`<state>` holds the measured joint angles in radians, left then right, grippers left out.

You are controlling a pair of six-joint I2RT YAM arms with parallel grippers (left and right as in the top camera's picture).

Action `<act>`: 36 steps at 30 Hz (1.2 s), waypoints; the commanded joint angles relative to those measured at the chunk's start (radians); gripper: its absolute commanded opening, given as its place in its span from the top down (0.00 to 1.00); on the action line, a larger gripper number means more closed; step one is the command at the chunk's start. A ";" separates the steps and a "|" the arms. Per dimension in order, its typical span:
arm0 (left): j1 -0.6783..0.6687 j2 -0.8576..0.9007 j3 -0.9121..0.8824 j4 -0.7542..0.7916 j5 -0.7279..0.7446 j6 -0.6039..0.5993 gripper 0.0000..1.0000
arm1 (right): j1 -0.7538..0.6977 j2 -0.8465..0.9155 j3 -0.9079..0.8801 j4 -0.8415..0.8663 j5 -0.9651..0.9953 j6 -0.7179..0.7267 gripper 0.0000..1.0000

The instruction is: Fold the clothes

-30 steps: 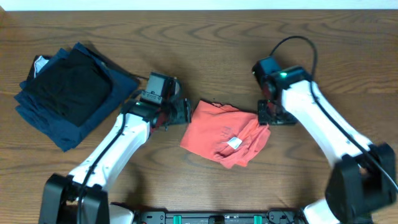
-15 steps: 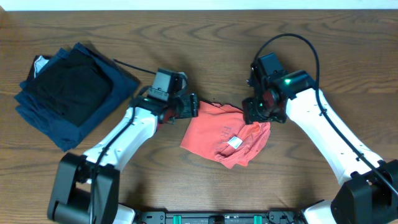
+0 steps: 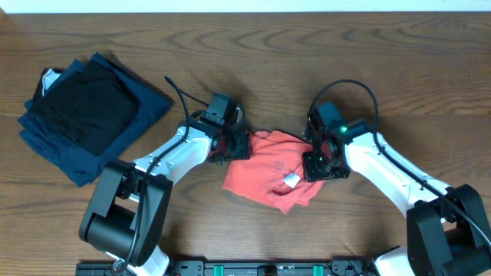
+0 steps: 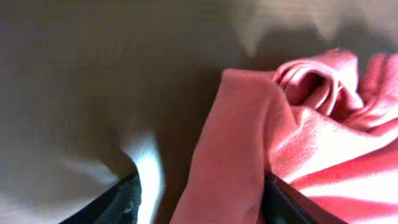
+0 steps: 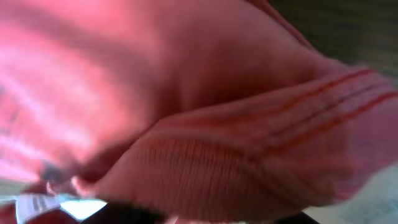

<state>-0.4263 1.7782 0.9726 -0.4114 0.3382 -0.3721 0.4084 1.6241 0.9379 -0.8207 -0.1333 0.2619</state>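
Note:
The coral-red T-shirt (image 3: 268, 165) lies crumpled on the wooden table at the centre. A white tag (image 3: 291, 179) shows on its right part. My left gripper (image 3: 239, 144) is at the shirt's left edge. In the left wrist view its fingers (image 4: 202, 205) are open, with a fold of the shirt (image 4: 311, 137) between them. My right gripper (image 3: 316, 162) is pressed onto the shirt's right side. In the right wrist view the shirt's ribbed collar (image 5: 186, 93) fills the frame. The dark fingertips (image 5: 211, 214) barely show at the bottom, spread apart around the fabric.
A folded stack of navy-blue garments (image 3: 115, 146) with a folded black garment (image 3: 84, 111) on top lies at the far left. Brown wooden table (image 3: 245, 46) surrounds everything.
Both arms have moved inward and down onto the shirt, the left to its left edge, the right onto its right side. The shirt has bunched slightly narrower.

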 commanded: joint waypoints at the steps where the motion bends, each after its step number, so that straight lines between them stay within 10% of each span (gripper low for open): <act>1: 0.003 0.017 -0.009 -0.108 -0.009 -0.058 0.42 | -0.021 0.000 -0.013 0.065 0.140 0.006 0.52; 10: 0.003 -0.060 -0.009 -0.353 0.017 -0.282 0.44 | -0.143 -0.001 0.024 0.367 0.193 -0.142 0.36; 18: 0.030 -0.324 -0.006 -0.245 -0.188 -0.246 0.20 | -0.140 -0.065 0.206 0.023 -0.168 -0.177 0.35; 36: 0.024 -0.123 -0.006 -0.107 0.042 -0.100 0.33 | 0.180 -0.086 -0.013 -0.207 -0.329 -0.221 0.43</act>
<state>-0.3985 1.6207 0.9707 -0.5159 0.2977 -0.4896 0.5774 1.5387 0.9653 -1.0451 -0.4782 -0.0071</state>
